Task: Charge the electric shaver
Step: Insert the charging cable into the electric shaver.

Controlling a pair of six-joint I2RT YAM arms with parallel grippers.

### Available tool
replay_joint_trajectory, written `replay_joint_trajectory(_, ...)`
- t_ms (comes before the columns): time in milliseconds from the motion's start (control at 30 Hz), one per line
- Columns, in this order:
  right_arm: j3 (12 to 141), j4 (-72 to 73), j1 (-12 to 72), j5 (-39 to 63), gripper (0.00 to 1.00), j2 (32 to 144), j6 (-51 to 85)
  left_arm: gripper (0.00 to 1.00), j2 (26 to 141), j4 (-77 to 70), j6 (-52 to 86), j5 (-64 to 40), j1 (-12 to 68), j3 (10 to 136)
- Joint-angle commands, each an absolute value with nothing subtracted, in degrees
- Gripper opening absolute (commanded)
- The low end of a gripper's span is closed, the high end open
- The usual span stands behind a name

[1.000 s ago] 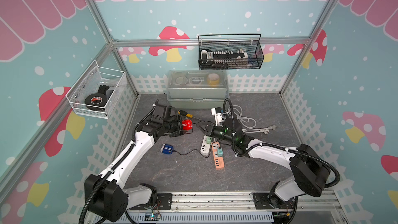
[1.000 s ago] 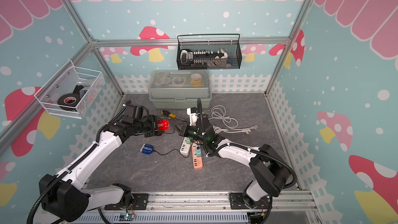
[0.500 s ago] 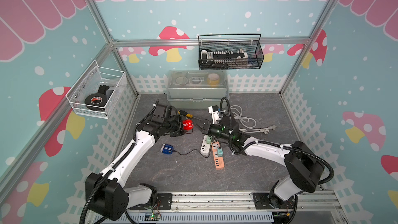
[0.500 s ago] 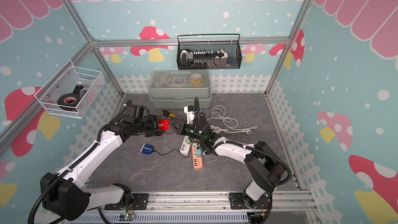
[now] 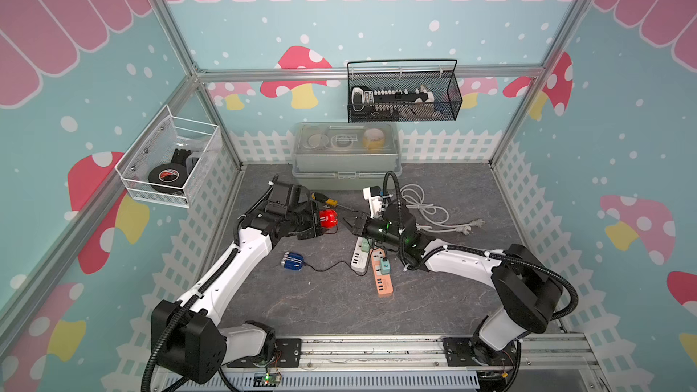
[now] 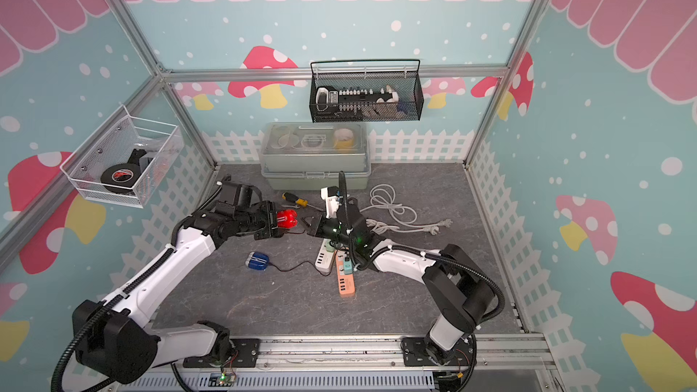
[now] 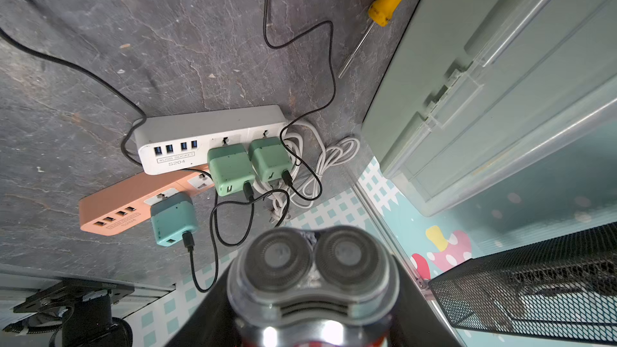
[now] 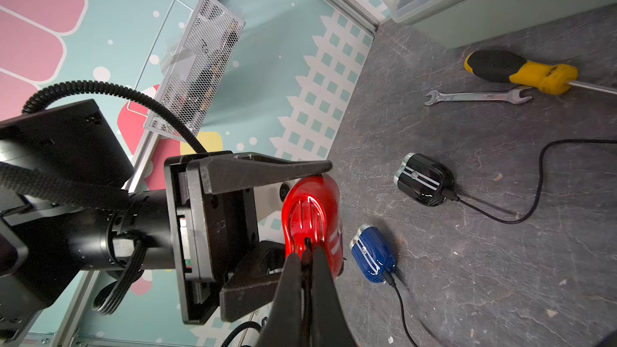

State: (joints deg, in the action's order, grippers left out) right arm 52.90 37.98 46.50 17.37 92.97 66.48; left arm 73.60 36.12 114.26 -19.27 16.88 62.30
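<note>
The red electric shaver hangs above the table, and my left gripper is shut on its body. Its two round foil heads face the left wrist camera. My right gripper is shut on the plug of a thin black charging cable. The plug's tip sits at the dark port slot on the shaver's end; whether it is seated I cannot tell. In both top views the two grippers meet nose to nose, the right gripper just right of the shaver.
A blue shaver and a black shaver lie on the table with cables plugged in. A white power strip and an orange one carry green chargers. A screwdriver, a wrench, a coiled white cord and a toolbox lie near.
My right gripper has moved left with the cable plug until it reaches the red shaver's end. The left arm and the shaver have stayed almost still.
</note>
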Motion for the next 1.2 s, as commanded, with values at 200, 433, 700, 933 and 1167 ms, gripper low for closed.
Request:
replay_joint_trajectory(200,54.0,38.5,46.8,16.7,0.00,94.2,65.2,0.00,73.3,34.8,114.9,-21.4,16.9,63.9)
replay_joint_trajectory(433,54.9,36.7,46.7,17.0,0.00,93.5,63.4,0.00,73.0,35.4,113.9,-22.0,17.2,63.6)
replay_joint_trajectory(700,54.6,35.5,46.7,17.2,0.00,93.0,62.4,0.00,72.6,35.5,114.4,-21.4,17.7,63.6)
replay_joint_trajectory(933,53.2,37.0,47.0,17.0,0.00,93.1,61.3,0.00,72.8,34.7,115.8,-21.2,18.0,64.1)
replay_joint_trajectory(1167,54.5,37.9,48.2,18.6,0.00,95.5,60.7,0.00,73.7,33.5,116.4,-22.2,18.5,65.5)
